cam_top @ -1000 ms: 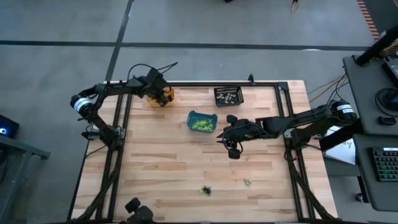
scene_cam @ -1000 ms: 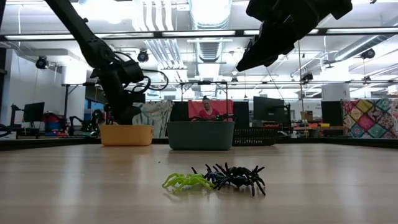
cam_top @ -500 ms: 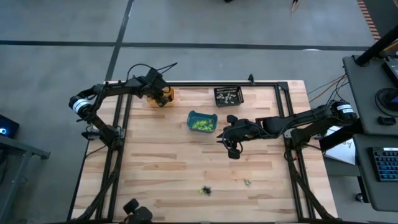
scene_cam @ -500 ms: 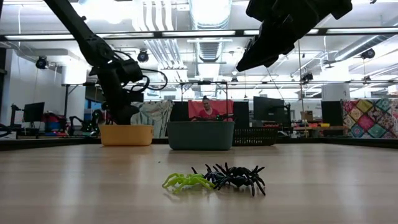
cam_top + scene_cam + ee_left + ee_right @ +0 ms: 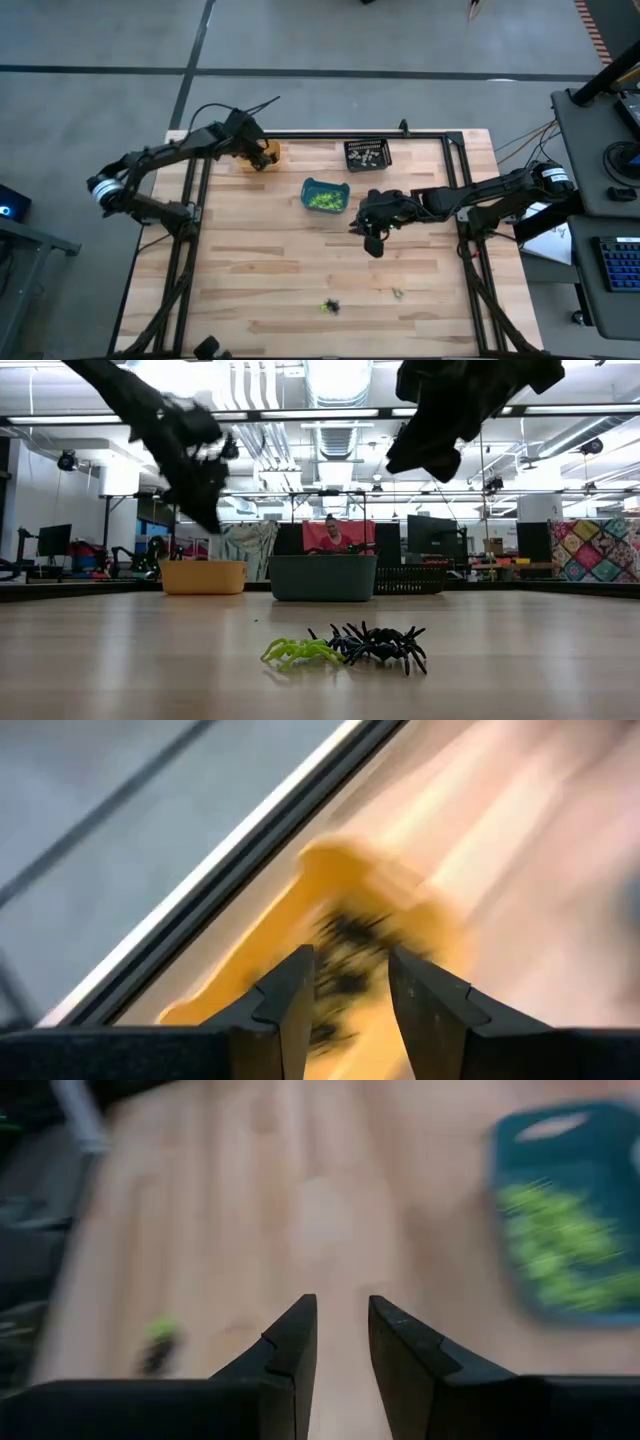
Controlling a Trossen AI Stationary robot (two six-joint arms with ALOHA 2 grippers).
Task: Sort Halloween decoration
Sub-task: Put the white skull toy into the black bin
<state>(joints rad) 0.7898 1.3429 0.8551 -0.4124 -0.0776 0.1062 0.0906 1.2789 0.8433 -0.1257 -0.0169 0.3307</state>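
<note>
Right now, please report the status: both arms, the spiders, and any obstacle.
Left gripper over orange bin, fingers apart, empty. Right gripper mid-table, empty. Green spider and black spider still on table. Nothing blocking.

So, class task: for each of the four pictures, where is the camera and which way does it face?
High: overhead, straight down on the table; both arms.
Low: table height, across to spiders; arms above.
Left wrist: over the orange bin; left gripper.
Right wrist: towards the teal bin; right gripper.
Shared: high and low both show the bins.
</note>
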